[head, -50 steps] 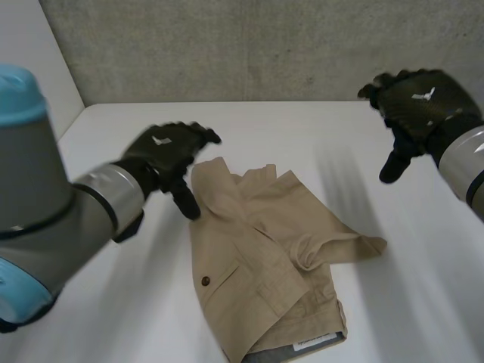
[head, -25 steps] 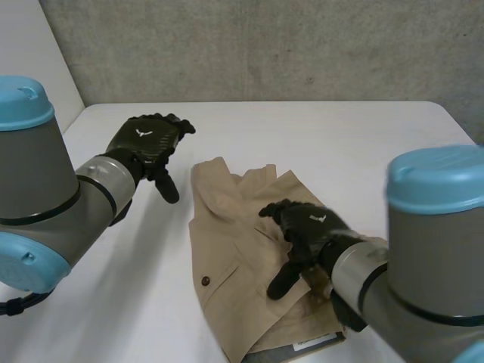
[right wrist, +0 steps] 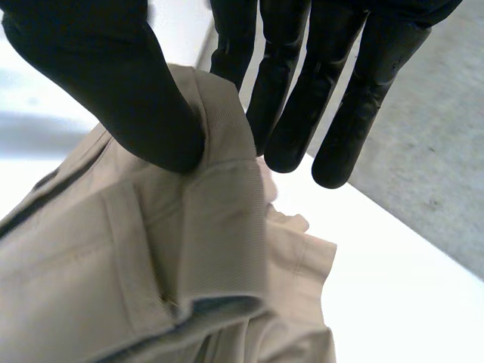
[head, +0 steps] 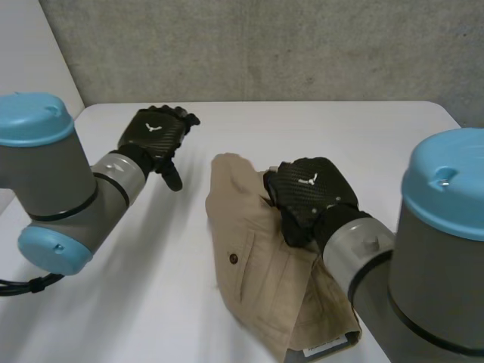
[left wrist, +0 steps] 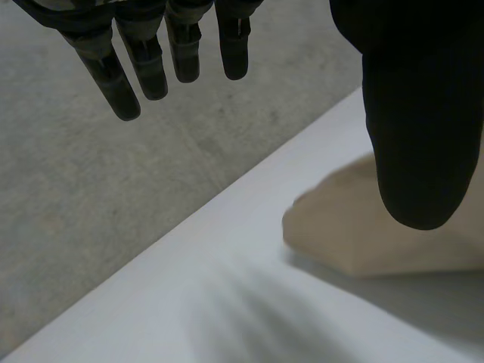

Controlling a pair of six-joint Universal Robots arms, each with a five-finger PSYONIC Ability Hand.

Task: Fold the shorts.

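On the counter (head: 363,136), the shorts (head: 257,265) sit lower centre, pulled slightly rightward. We judge a fold has begun: the right robot hand (head: 306,189) has just pinched a fabric edge. The left robot hand (head: 155,136) hovers upper left, fingers straight, empty.

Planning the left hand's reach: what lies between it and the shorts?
Bare white table, seen in the head view, lies between the left hand and the shorts.
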